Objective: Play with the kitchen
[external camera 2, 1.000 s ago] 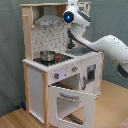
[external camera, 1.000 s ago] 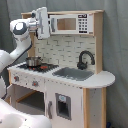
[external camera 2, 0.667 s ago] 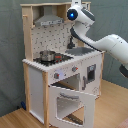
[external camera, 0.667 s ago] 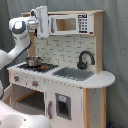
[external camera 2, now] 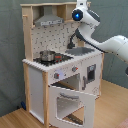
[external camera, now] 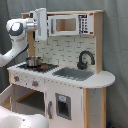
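A: The tall white and light-wood toy kitchen (external camera: 60, 75) is filling the frame in both exterior views, its oven door (external camera 2: 70, 102) hanging open at lower centre of the second exterior view.

B: And the white robot arm (external camera 2: 107, 45)?

A: It is reaching to the upper cabinet; whether the gripper (external camera: 41, 22) is holding anything, I cannot tell. A small metal pot (external camera 2: 47, 55) is sitting on the stovetop.

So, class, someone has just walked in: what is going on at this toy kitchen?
A robot arm is reaching to the top of the toy kitchen, its gripper up beside the microwave and range hood. It holds nothing that can be made out. In the second exterior view the oven door hangs open. A small pot sits on the stovetop, beside the sink with its black faucet.
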`<state>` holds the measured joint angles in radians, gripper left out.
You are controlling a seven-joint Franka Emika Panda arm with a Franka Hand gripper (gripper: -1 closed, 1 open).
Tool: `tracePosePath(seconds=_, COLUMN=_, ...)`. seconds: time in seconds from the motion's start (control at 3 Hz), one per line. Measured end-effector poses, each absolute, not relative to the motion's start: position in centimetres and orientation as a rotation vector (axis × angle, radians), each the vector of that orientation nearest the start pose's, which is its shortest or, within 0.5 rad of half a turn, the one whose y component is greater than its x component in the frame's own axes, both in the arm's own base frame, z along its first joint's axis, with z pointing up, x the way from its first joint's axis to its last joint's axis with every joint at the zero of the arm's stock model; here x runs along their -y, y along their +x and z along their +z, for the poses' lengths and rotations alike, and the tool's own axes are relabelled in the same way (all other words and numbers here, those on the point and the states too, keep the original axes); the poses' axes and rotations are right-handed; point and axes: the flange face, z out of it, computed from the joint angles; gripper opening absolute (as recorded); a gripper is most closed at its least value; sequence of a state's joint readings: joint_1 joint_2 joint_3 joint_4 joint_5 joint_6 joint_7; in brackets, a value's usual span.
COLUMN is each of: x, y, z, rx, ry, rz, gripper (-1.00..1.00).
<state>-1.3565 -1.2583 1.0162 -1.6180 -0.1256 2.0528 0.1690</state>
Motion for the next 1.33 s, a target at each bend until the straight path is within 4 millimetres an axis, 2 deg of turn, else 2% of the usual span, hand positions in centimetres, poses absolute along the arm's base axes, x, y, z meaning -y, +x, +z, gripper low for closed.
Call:
tracePosePath(seconds=0.33, x=-30.5, y=42.9, z=72.8, rx=0.170, ry=1.635, rz=0.967, gripper=-1.00)
tracePosePath(seconds=1.0, x=-28.1, y=39.7, z=72.9, rx=0.161, ry=1.633, rz=0.979, gripper=-1.00)
tracePosePath(seconds=1.33, x=-26.6, y=39.4, z=72.3, rx=0.142, ry=1.622, rz=0.997, gripper=-1.00)
